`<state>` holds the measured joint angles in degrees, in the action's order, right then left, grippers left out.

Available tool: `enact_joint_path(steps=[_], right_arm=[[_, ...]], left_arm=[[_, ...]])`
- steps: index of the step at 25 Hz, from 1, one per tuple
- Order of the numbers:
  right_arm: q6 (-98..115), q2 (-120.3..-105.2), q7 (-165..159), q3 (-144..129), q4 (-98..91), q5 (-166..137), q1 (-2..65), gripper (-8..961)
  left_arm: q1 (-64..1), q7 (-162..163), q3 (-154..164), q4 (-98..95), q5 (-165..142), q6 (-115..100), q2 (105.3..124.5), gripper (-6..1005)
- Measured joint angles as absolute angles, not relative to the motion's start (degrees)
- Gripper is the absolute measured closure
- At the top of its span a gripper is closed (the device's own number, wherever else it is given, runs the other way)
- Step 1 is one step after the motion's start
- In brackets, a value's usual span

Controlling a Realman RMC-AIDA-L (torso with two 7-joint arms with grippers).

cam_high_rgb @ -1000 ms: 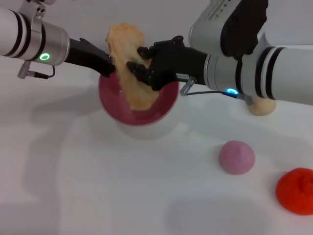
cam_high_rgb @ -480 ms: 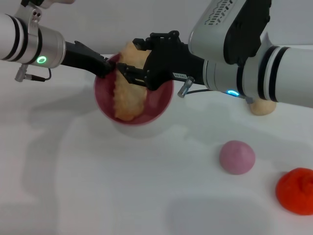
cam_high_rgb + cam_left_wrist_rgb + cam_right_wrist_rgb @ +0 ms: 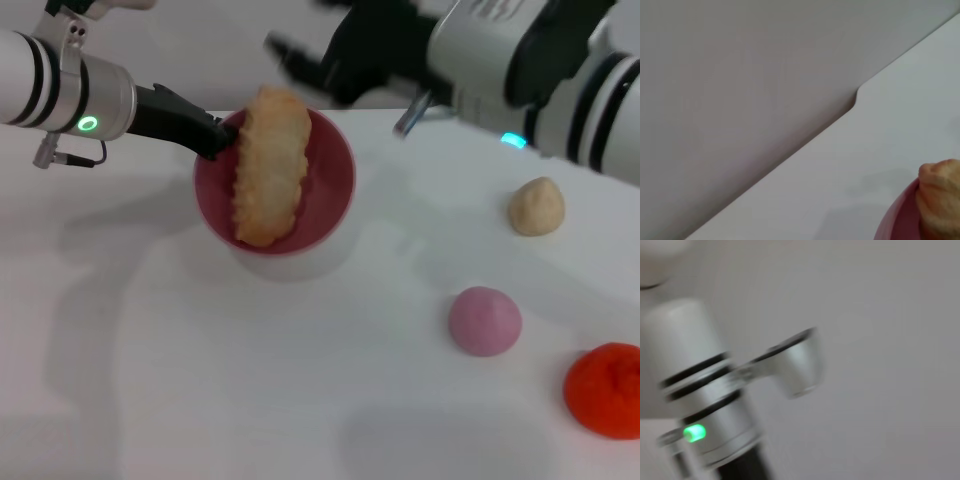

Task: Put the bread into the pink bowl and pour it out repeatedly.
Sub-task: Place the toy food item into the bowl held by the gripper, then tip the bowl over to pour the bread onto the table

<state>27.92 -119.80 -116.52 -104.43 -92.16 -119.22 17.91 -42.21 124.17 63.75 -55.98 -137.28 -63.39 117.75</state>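
On the white table, bread fills the pink bowl clamped by the left hand; right hand apart above.

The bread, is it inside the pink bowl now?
Yes. The bread lies in the pink bowl, one end poking over its rim.

Bread: ridged tan loaf, leaning lengthwise inside the glossy pink bowl, top end past rim.

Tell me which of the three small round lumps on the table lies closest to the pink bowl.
The pink ball, sitting between the beige lump farther back and the red-orange one at the edge, is closest to the pink bowl.
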Motion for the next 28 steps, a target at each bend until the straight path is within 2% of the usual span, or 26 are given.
enact_joint_path(steps=[4,11,14,24,28], right_arm=[[11.1,-119.8,-115.2,-107.8,-90.3,-119.2,16.0,363],[-18.1,-119.79,-116.8,-117.1,-82.6,-119.7,16.9,364],[-32.7,-119.64,-129.5,-120.0,-77.2,-126.5,16.9,364],[-50.2,-119.29,-165.2,-117.5,-65.3,-142.9,13.6,364],[-60.7,-118.93,-169.4,-117.8,-59.4,-145.3,12.8,364]], left_arm=[[-42.1,124.1,65.0,-56.0,-137.1,-63.0,117.92,935],[-42.1,124.2,67.6,-56.0,-134.7,-61.9,118.11,934],[-42.1,124.2,68.4,-56.0,-134.1,-61.1,118.09,934],[-42.0,124.2,69.4,-55.8,-133.5,-59.7,118.13,933],[-42.0,123.9,70.2,-55.8,-132.2,-58.4,118.16,933]])
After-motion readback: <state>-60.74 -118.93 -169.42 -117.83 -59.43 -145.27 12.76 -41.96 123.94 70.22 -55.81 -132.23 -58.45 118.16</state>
